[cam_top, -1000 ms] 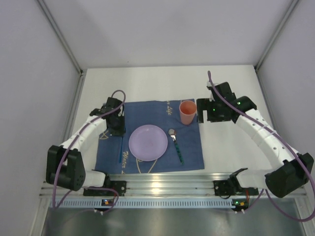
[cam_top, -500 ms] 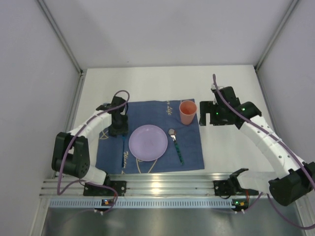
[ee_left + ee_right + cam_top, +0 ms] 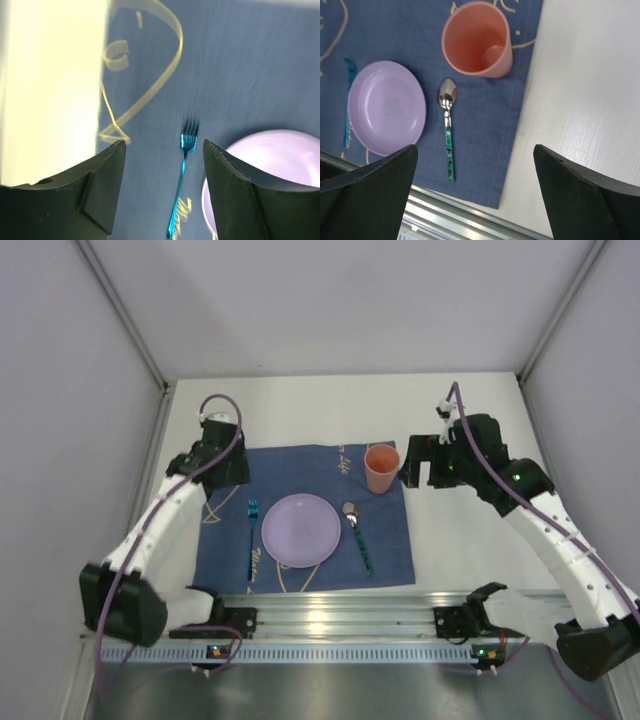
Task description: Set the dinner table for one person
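On the white dinner table (image 3: pixel 470 540) lies a dark blue cloth (image 3: pixel 390 540). A lilac plate (image 3: pixel 300 530) sits in its middle. A shiny blue fork (image 3: pixel 251 535) lies flat to the plate's left and a green-handled spoon (image 3: pixel 358 535) to its right. An orange cup (image 3: pixel 381 468) stands upright at the cloth's far right corner. My left gripper (image 3: pixel 164 150) hangs open above the cloth's far left part, with the fork (image 3: pixel 184 170) lying free below it. My right gripper (image 3: pixel 475 150) is wide open and empty, raised just right of the cup (image 3: pixel 477 40).
A silver aluminium rail (image 3: pixel 330 610) runs along the near edge, with both arm bases on it. White walls close in the left, right and far sides. Bare tabletop (image 3: pixel 585 100) lies right of the cloth (image 3: pixel 395 30).
My left gripper opened, let go of the fork beside the plate, and rose back toward the cloth's far left corner. My right arm rose slightly, still open.
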